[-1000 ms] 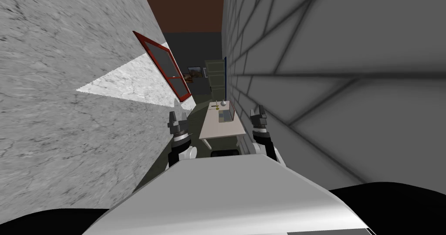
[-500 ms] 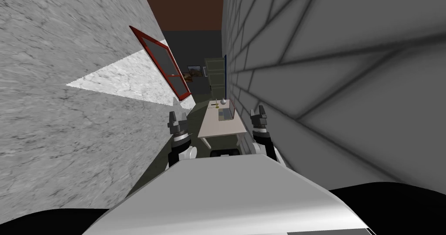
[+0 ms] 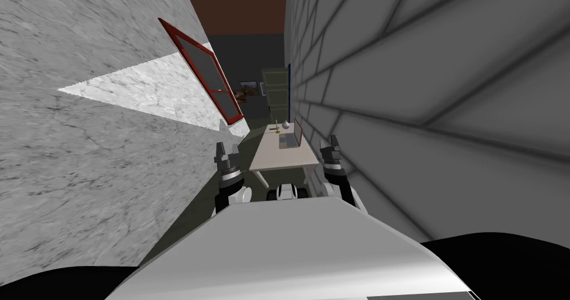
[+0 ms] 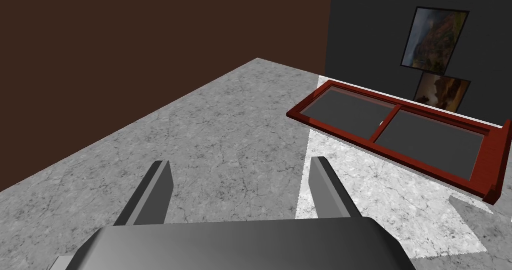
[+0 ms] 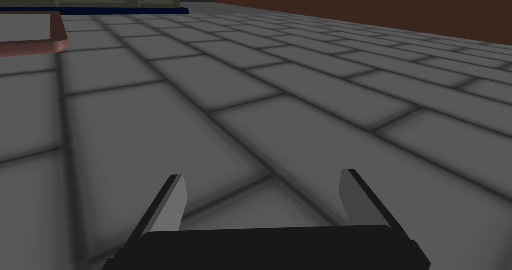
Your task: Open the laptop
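Beige table (image 3: 276,158) holds the laptop (image 3: 289,139) near its middle, so left gripper (image 3: 226,151) and right gripper (image 3: 333,144) hang spread and empty beside its near end

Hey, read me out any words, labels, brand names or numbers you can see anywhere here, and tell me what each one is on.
None: no text can be read anywhere.
Laptop on the table: too small to tell whether it bears any mark.
Framed pictures on the dark wall: painted scenes, no lettering.
Red window frame: plain.
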You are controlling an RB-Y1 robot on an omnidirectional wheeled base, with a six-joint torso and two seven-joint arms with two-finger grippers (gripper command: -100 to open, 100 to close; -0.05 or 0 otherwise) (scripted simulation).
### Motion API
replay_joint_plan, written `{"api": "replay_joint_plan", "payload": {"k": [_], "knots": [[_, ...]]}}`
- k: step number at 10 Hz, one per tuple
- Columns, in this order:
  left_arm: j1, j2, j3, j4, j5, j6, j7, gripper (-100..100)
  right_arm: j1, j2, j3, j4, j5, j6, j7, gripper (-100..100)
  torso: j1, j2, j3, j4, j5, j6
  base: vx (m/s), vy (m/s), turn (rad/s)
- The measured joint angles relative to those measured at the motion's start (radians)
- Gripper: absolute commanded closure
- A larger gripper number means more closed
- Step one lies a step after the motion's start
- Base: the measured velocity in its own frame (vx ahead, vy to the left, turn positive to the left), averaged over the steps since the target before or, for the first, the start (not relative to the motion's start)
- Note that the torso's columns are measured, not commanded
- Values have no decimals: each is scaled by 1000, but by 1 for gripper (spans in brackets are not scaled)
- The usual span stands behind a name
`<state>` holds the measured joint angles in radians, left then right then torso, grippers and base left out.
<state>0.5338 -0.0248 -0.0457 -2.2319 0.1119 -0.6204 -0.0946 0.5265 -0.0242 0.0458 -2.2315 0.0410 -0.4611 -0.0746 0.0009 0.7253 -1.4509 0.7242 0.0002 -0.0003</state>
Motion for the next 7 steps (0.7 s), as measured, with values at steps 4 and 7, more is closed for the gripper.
{"api": "replay_joint_plan", "payload": {"k": [4,7], "knots": [[0,0,0,0,0,0,0,0,4,-80,-36,42,59,15,38,-100,-1,13,-25,14,0,0,-5,36,96],[0,0,0,0,0,0,0,0,2,-151,-75,97,117,24,75,-100,-1,13,-25,14,0,0,-4,42,144]]}}
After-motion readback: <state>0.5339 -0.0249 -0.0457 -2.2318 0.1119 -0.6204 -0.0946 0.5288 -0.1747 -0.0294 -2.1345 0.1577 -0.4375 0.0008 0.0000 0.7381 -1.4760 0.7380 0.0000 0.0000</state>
